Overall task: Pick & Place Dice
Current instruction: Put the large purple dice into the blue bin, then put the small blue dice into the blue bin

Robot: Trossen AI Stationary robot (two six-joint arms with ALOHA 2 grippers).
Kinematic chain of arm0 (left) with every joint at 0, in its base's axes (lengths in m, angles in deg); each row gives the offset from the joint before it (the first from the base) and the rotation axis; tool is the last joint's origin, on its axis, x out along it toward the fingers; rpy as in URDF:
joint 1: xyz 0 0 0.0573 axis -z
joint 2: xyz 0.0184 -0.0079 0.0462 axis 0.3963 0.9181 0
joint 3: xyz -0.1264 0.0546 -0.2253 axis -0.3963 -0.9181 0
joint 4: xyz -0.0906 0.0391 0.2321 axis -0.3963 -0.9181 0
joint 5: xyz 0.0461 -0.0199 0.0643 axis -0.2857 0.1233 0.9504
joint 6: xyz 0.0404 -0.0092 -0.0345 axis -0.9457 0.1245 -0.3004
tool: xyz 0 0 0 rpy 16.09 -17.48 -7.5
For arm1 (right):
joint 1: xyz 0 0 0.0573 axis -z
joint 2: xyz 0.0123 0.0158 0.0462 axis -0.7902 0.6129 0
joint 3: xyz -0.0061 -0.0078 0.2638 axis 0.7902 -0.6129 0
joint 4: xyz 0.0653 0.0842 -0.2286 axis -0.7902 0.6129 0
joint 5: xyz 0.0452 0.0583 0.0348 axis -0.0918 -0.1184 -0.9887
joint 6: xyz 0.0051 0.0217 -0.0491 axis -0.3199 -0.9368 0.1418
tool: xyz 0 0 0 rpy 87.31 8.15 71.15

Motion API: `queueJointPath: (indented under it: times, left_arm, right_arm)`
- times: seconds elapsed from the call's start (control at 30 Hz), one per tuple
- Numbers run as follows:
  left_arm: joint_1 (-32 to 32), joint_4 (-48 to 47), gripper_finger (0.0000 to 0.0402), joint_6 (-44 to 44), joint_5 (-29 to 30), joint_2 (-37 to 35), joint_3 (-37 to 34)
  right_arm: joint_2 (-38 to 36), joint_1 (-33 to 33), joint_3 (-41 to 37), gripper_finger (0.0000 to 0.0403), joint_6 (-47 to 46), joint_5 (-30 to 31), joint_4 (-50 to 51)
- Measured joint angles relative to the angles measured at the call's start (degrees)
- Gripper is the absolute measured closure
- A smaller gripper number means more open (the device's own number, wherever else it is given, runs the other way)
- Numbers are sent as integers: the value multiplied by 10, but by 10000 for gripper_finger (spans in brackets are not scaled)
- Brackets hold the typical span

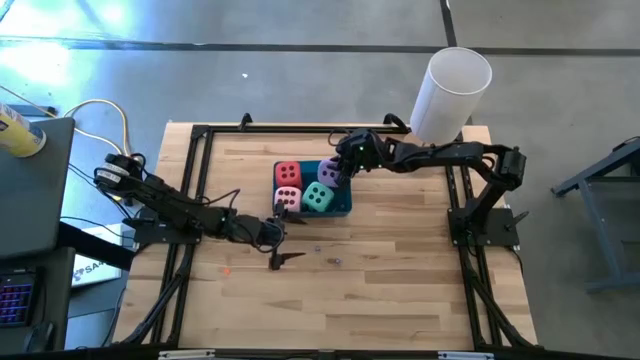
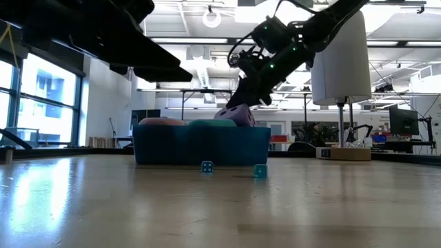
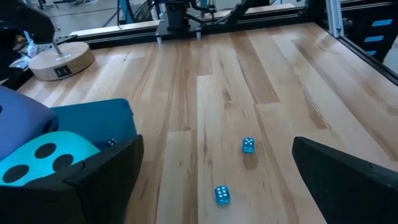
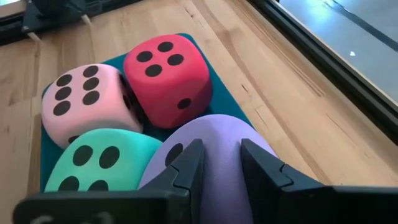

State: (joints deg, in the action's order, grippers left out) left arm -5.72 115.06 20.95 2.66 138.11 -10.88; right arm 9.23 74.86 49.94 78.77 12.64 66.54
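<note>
Right wrist view – right end effector (image 4: 217,163) pinches purple die (image 4: 214,140) in bin (image 1: 344,206); left end effector (image 1: 277,238) spread wide.

The pale wooden table top (image 1: 400,260) shows plank seams and grain, and it has a light sheen. The black frame (image 1: 200,180) around it looks like matt metal. The red soft cube die (image 4: 166,68), the pink one (image 4: 84,102), the teal-green one (image 4: 99,165) and the purple one (image 4: 217,149) look like matt foam or cloth. The two tiny blue dice (image 3: 249,145) look like glossy, clear plastic. The white cylinder (image 1: 452,92) looks smooth and matt.
</note>
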Motion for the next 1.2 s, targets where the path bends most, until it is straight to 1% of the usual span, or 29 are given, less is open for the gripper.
queueJointPath:
  times: [0.17, 0.27, 0.43, 0.5, 0.57, 0.7, 0.8, 0.93, 1.03, 1.2]
  left_arm:
    - [7, 0, 2, 0, 0, 0, 0]
    - [11, 0, 2, 0, 0, 0, 0]
    - [14, -1, 2, 0, 0, 0, 0]
    - [14, -3, 2, 0, 0, 0, 0]
    - [14, -6, 2, 0, 0, 0, 0]
    - [14, -10, 2, 0, 0, 0, 0]
    - [14, -11, 2, 0, 0, 0, 0]
    - [14, -16, 2, 0, 0, 0, 0]
    - [14, -22, 2, 0, 0, 0, 0]
    - [15, -22, 2, -6, 1, 0, 0]
  right_arm:
    - [0, 7, 0, 310, 0, -18, 0]
    - [0, 6, 0, 297, 0, -18, 0]
    - [0, 6, 0, 279, 7, -34, -20]
    - [0, 6, 0, 277, 22, -35, -27]
    - [0, 6, 0, 278, 33, -53, -28]
    - [0, 7, 0, 289, 45, -72, -31]
    - [0, 7, 0, 296, 42, -65, -31]
    - [0, -1, 0, 295, 42, -38, -42]
    - [-3, -13, 0, 285, 41, -29, -59]
    - [-40, -47, 0, 259, 53, -28, -75]
